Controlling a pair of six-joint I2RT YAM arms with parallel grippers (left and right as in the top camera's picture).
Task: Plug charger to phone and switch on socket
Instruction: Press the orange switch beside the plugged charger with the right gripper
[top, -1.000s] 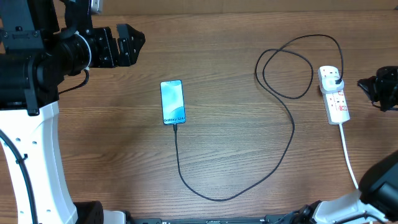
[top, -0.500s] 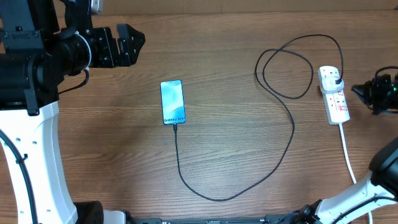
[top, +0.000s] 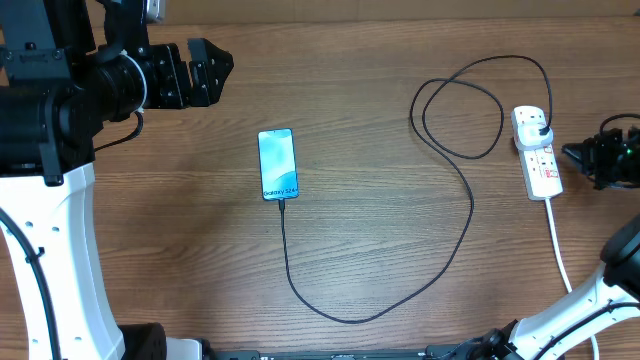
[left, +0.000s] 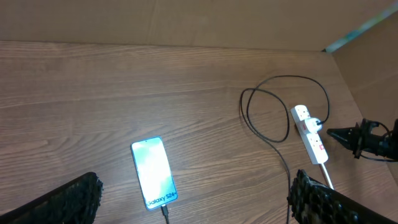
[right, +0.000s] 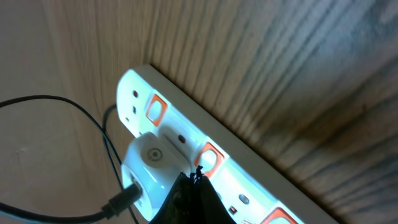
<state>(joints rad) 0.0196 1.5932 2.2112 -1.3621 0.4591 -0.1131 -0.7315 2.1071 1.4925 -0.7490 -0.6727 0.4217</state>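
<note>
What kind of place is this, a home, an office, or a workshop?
Probably a robot test bench rather than a home. A bare wooden table has a left arm and a right arm at its sides, and only a phone, charger and socket on it.

Phone ctr-left, screen lit, cable tip at its lower edge. Cable loops low, then up right to the plug in strip's top end. R gripper at right edge, jaws together, just beside strip. L gripper upper left, jaws apart.
</note>
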